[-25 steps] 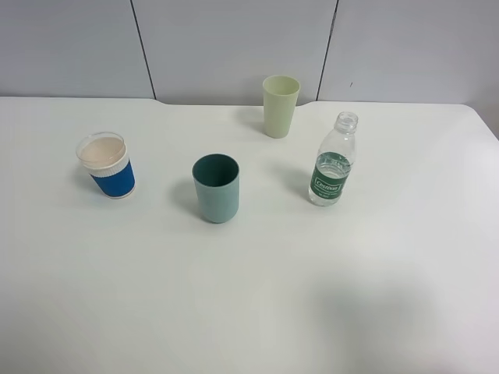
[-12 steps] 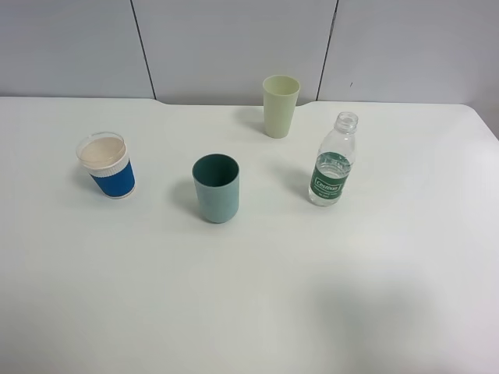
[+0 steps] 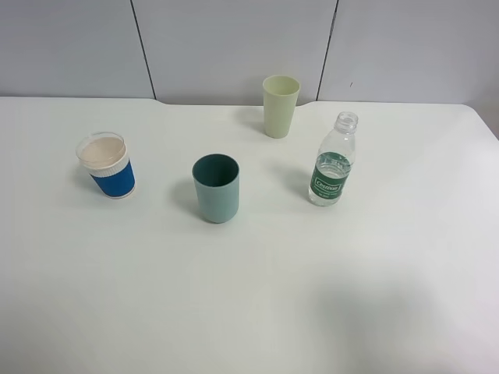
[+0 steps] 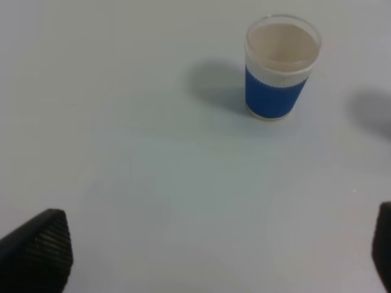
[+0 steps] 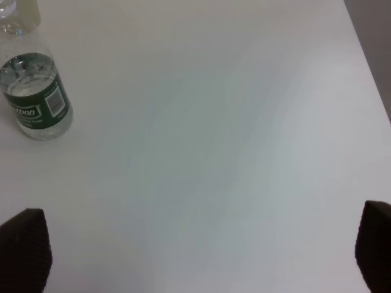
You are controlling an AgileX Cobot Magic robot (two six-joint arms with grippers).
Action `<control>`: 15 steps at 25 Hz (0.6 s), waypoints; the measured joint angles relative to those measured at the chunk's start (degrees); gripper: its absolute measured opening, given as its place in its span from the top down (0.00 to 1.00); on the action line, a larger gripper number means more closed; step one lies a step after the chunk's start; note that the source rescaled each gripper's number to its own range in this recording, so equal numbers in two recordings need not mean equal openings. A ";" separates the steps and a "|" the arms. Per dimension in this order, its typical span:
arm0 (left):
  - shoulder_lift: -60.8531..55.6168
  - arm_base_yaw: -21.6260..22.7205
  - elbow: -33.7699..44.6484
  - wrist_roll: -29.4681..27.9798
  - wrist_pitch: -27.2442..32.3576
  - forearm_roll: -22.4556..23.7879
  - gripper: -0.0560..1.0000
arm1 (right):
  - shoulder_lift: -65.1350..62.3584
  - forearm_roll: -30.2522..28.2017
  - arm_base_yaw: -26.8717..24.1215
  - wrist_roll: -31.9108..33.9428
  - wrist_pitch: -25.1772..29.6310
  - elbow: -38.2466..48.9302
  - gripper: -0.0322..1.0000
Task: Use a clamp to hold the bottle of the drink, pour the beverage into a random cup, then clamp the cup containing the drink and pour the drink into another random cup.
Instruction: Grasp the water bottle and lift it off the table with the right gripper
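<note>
The clear bottle (image 3: 334, 162) with a dark green label stands uncapped at the right of the white table, holding clear liquid low down; the right wrist view shows the bottle (image 5: 33, 91) too. The teal tumbler (image 3: 216, 188) stands upright mid-table. The blue-banded cup (image 3: 107, 166) with a white rim sits at the left, also seen as the blue-banded cup (image 4: 280, 67) in the left wrist view. My left gripper (image 4: 214, 250) and right gripper (image 5: 198, 244) are open, fingers wide apart over bare table, holding nothing. Neither arm shows in the high view.
A taller pale yellow-green cup (image 3: 280, 106) stands upright at the back near the table's far edge. The table's right edge (image 5: 366, 67) runs beside the right gripper's view. Grey wall panels stand behind the table.
</note>
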 joint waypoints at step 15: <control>0.00 0.00 0.00 0.00 0.00 0.00 0.00 | 0.00 0.00 0.00 0.00 0.00 0.00 0.00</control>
